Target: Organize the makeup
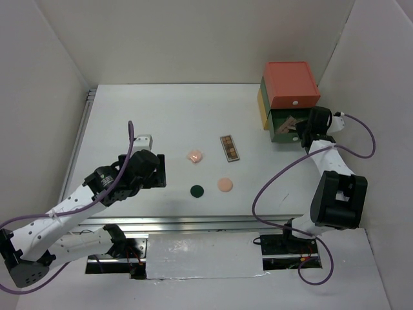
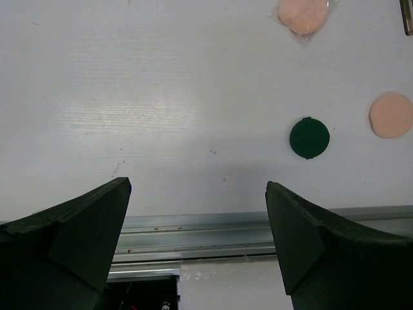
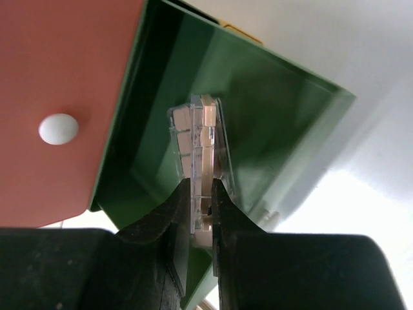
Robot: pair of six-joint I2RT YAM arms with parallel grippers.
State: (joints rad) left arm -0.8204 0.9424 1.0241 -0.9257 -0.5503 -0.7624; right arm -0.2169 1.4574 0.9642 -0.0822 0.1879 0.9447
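Brownish clear-cased eyeshadow palette point(image 3: 201, 139) is standing on edge over the open green drawer point(image 3: 290, 129) — the right fingers point(image 3: 173, 223) clamping it — while a peach round compact point(image 2: 390, 115) and a dark-green round compact point(image 2: 309, 137) are resting on the white worktop point(image 2: 129, 97), the left fingers point(image 2: 77, 226) gaping open above its near edge.

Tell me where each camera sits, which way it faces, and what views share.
Top external: above, behind the bases, looking down at the table; left arm and right arm show.
Left wrist: on the left arm, looking down past the open left gripper at the dark-green compact.
Right wrist: faces the green drawer; right gripper holds a palette.
Shared: top and left wrist show that compact.
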